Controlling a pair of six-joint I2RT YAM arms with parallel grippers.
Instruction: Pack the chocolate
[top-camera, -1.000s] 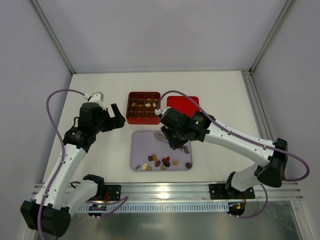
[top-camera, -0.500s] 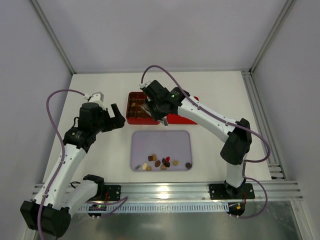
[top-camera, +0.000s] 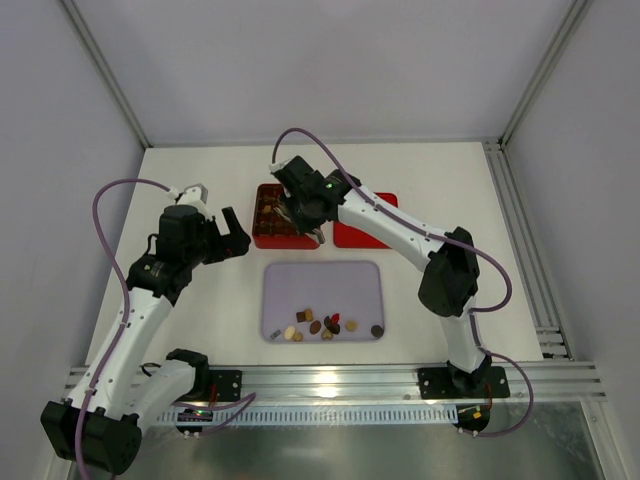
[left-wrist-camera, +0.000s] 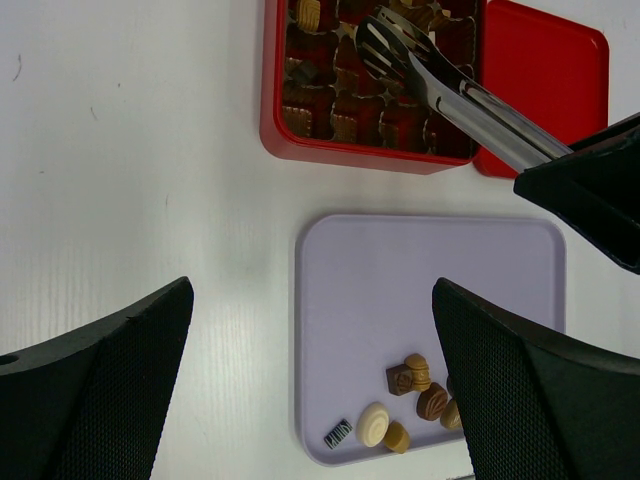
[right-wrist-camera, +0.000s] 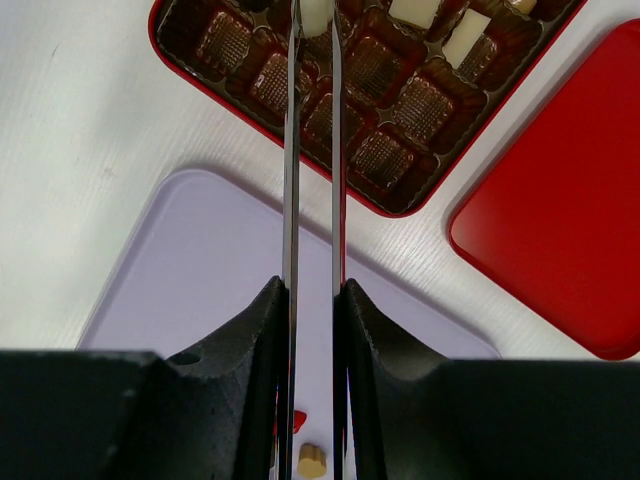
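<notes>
The chocolate (left-wrist-camera: 410, 376) is light, brittle and slick. Most lies at the tray's (left-wrist-camera: 420, 280) near edge, some in the box (left-wrist-camera: 270, 100). The right gripper (right-wrist-camera: 312, 290) pinches tongs (left-wrist-camera: 450, 90) (tips seemingly on a cream piece), so squeeze its sides gently. The left gripper (top-camera: 236, 233) is spread wide.

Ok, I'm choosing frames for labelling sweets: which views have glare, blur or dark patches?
Top view: even light, soft shadows, sweets tiny, the near metal sheet shines. Left wrist view: tray and sweets fairly sharp; the left tool looms dark in both bottom corners; the tongs glint. Right wrist view: the box liner glints; the right tool is near-black along the bottom.
</notes>
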